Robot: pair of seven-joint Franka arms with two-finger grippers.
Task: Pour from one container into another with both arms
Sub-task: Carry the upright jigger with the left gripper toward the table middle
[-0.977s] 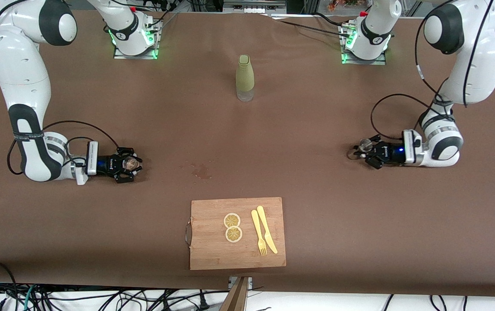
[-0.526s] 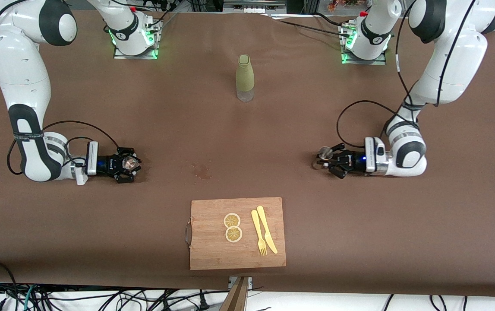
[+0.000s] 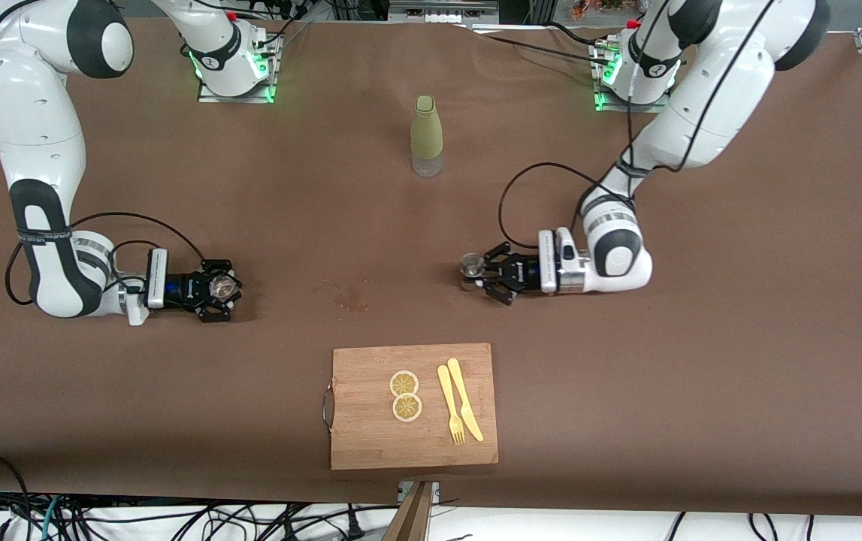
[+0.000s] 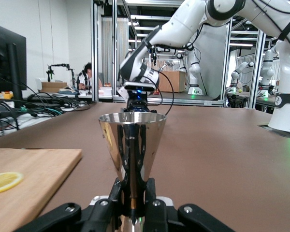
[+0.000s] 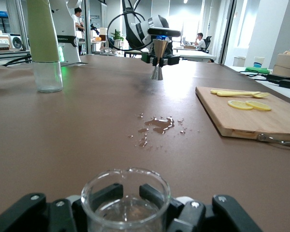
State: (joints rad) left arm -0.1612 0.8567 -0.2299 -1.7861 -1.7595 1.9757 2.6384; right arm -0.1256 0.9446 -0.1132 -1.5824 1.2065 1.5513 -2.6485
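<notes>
My left gripper [image 3: 479,274] is shut on a shiny metal jigger [image 3: 470,264] and holds it upright, low over the middle of the table. In the left wrist view the jigger's cone [image 4: 131,142] rises between the black fingers [image 4: 117,195]. My right gripper [image 3: 220,288] is at the right arm's end of the table. It is shut on a small clear glass beaker [image 3: 224,285], whose rim [image 5: 125,191] shows between the fingers [image 5: 157,193] in the right wrist view. The two containers are far apart and the jigger is higher than the beaker.
A tall green bottle [image 3: 427,135] stands farther from the front camera, between the arm bases. A wooden cutting board [image 3: 370,439] near the front edge carries lemon slices [image 3: 405,394], a yellow fork and a knife [image 3: 459,409]. A wet patch [image 3: 352,297] lies between the grippers.
The left arm has carried the jigger from its own end of the table toward the middle. The right arm has stayed nearly still with the beaker.
</notes>
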